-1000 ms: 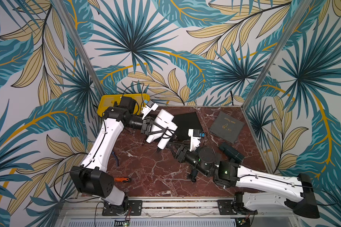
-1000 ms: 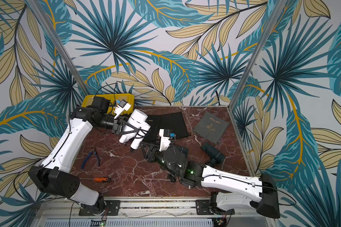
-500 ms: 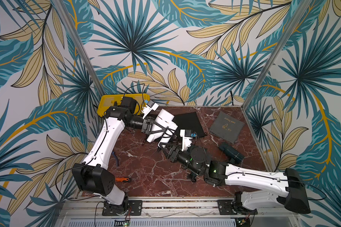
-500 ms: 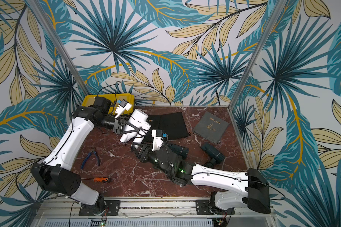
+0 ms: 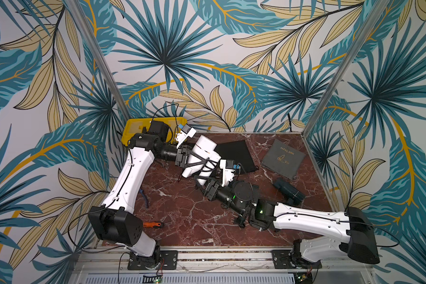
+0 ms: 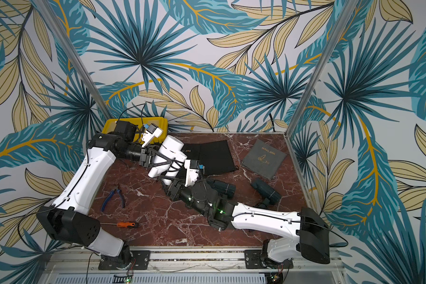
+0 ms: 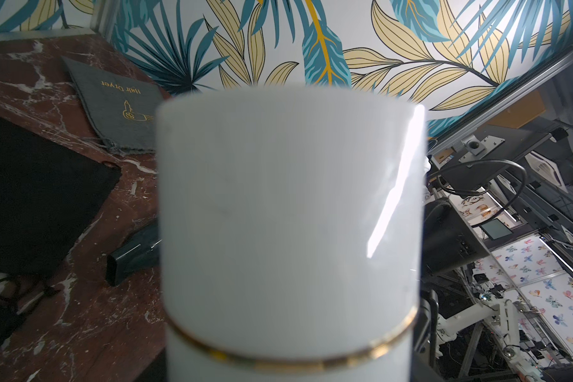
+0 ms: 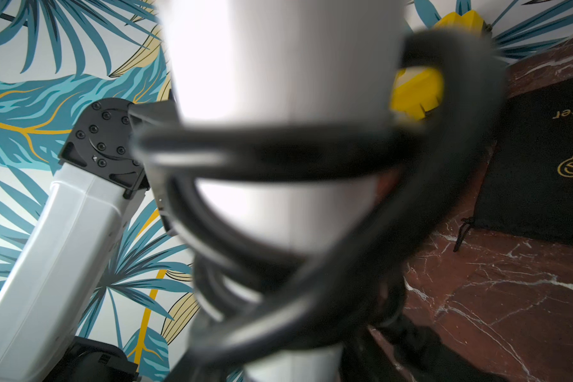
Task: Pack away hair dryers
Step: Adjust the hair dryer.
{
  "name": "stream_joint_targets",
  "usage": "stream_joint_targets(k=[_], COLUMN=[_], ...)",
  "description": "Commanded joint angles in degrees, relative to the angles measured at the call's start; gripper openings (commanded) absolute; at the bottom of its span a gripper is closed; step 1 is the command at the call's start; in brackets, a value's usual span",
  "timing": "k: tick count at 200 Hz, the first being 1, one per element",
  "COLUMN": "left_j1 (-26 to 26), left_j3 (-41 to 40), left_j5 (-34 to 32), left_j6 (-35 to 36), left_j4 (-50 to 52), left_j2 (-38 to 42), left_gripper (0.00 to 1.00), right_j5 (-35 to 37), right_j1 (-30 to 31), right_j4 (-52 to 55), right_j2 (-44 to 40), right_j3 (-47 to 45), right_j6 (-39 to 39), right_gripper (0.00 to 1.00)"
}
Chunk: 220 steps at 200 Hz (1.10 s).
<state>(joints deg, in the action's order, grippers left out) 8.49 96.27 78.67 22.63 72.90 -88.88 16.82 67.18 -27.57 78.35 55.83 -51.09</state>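
A white hair dryer [image 5: 205, 149] with a gold ring and a black cord round its handle hangs above the marble table [image 5: 182, 221]. My left gripper [image 5: 199, 159] is shut on its barrel, which fills the left wrist view [image 7: 288, 205]. My right gripper [image 5: 202, 182] sits at the handle's lower end. The corded handle [image 8: 285, 211] fills the right wrist view and hides the jaws. One dark teal dryer [image 5: 289, 189] lies at the right. Another teal dryer [image 6: 223, 188] lies partly under my right arm.
A black pouch [image 5: 234, 153] lies behind the white dryer and a grey "Hair Dryer" pouch [image 5: 282, 158] lies at the back right. A yellow toolbox [image 5: 135, 127] stands at the back left. Blue pliers [image 6: 113, 196] and an orange screwdriver [image 6: 126, 224] lie front left.
My right arm has swung left and reached the white dryer's handle. The left arm still holds the dryer in about the same place.
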Motion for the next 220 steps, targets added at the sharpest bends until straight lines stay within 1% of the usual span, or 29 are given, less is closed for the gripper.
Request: stream_joint_targets(k=[1,5,25,36,45,55,70,77,112,124,156,161,177,183,185,187,197,209,214,220], left_j1=[0.64,0.62,0.79,0.77,0.77,0.82,0.77,0.83,0.74,0.66,0.56,0.56,-0.04,-0.62,-0.74,-0.93,-2.01,-3.46,-3.82,-3.71], left_j3=[-1.10,-1.16,-1.77,-2.22,-2.56,-2.94,-3.27,-3.28,-2.59,-1.92,0.05,0.38,1.82,2.60,2.89,3.18,5.45,8.68,9.92,11.19], left_j5=[4.62,4.60,5.64,5.83,5.64,5.22,4.49,4.03,1.50,0.65,-0.49,-0.98,-2.65,-3.20,-3.31,-3.50,-4.92,-7.43,-9.02,-12.56], left_j6=[0.35,0.44,0.55,0.72,0.99,1.25,1.67,1.88,2.06,1.95,1.49,1.45,1.44,1.42,1.44,1.43,1.00,0.68,0.66,0.78], left_j4=[0.67,0.70,0.57,0.58,0.57,0.53,0.57,0.59,0.61,0.62,0.59,0.57,0.63,0.57,0.57,0.57,0.57,0.58,0.49,0.41], left_j2=[2.88,2.84,2.75,2.72,2.83,2.88,2.99,3.07,2.95,2.85,2.44,2.39,2.45,2.32,2.31,2.24,1.70,0.97,0.47,-0.18], left_gripper=[0.00,0.00,0.00,0.00,0.00,0.01,0.31,0.42,0.74,0.80,0.86,0.92,0.94,0.95,0.99,1.00,1.00,0.99,0.99,0.99], right_j5=[-0.25,-0.10,1.10,1.61,2.25,2.71,3.93,4.37,5.78,6.48,7.61,7.82,8.29,8.71,8.81,8.90,9.59,11.03,11.85,12.84], right_j1=[-0.38,-0.38,-0.37,-0.38,-0.38,-0.39,-0.38,-0.38,-0.38,-0.38,-0.38,-0.40,-0.38,-0.38,-0.36,-0.37,-0.41,-0.37,-0.38,-0.34], right_j4=[-3.14,-3.14,-4.85,-6.07,-5.88,-5.44,-3.76,-3.14,1.86,3.65,4.94,5.45,8.94,10.66,11.17,11.85,15.71,22.93,26.54,30.51], right_j2=[0.36,0.26,-0.19,-0.71,-1.37,-2.18,-3.83,-4.58,-8.03,-9.04,-11.08,-11.27,-12.26,-12.86,-13.06,-13.29,-14.48,-16.11,-16.65,-17.42], right_j3=[0.79,0.65,-1.10,-2.05,-2.45,-2.81,-3.35,-3.66,-3.80,-3.88,-5.23,-5.08,-4.26,-4.00,-3.98,-3.91,-3.34,-1.89,-1.15,-0.29], right_j6=[0.73,0.73,0.64,0.94,1.32,1.83,2.55,2.93,5.12,5.67,6.47,6.64,7.30,7.57,7.58,7.63,8.03,8.11,7.90,7.42], right_gripper=[0.37,0.34,0.26,0.15,0.09,0.00,0.00,0.00,0.00,0.00,0.00,0.00,0.00,0.00,0.00,0.00,0.00,0.00,0.00,0.00])
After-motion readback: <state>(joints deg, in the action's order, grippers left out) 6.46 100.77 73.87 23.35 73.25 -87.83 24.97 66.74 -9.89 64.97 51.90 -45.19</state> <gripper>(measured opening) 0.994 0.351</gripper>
